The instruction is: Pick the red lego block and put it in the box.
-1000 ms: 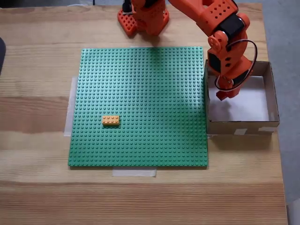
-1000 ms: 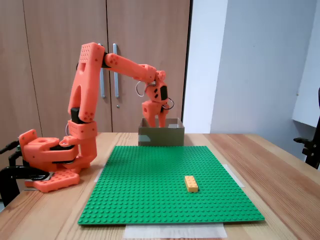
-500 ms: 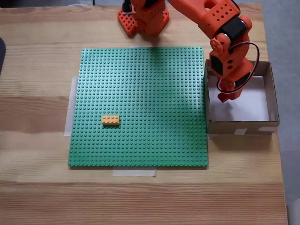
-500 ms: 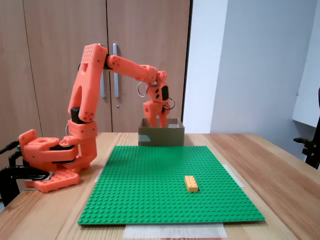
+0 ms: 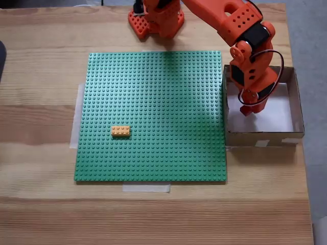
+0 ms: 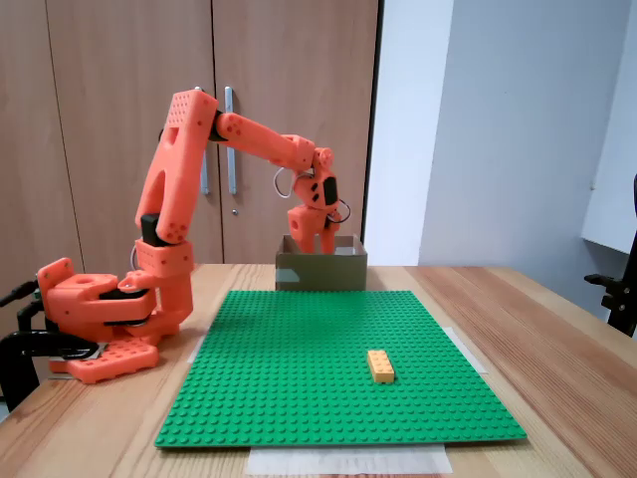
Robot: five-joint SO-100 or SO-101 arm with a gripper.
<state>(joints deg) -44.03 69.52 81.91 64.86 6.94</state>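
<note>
- The claw hangs inside the box, pointing down, with its tips above the white floor in the left half of the box as the top-down fixed view shows it.
- The claw is only a little open, and I cannot tell if it has hold of anything; the tips are small and the same orange-red as the arm.
- In the side fixed view the claw is down inside the box, at the far end of the table.
- The red lego block cannot be made out; it may be hidden between the tips or below the claw.
- The orange arm reaches from its base at the top edge of the table out to the box.
- The box stands touching the right edge of the green baseplate, and pale tape strips are on its near wall.
- A yellow-orange brick lies on the baseplate, in its lower left part, well apart from the box.
- Strips of pale tape hold the edges of the baseplate on the wooden table.
- Behind the table, the side fixed view shows wooden cabinet doors.
</note>
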